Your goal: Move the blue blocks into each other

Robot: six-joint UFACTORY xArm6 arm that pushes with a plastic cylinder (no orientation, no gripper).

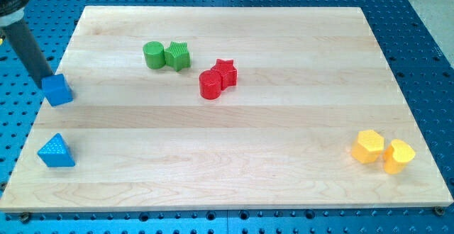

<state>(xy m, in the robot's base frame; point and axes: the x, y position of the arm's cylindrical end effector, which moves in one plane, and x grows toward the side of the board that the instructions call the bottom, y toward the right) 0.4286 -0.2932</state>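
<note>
Since the arm carries no jaws, only a straight dark rod, nothing is clamped: my tip [45, 82] sits at the upper-left edge of the blue cube [57, 90], touching or just beside it, at the wooden board's [284, 149] left edge. With the rod slanting up toward the view's top left corner, the blue triangular block [56, 152] lies apart toward the view's bottom. Elsewhere, the green cylinder [152, 54] touches the green star [178, 55], the red cylinder [210, 84] touches the red star [225, 72], and two yellow blocks [384, 151] sit at the lower right.

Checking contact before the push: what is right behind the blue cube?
My tip stands against the blue cube on its upper-left side; the cube covers the tip's very end.
</note>
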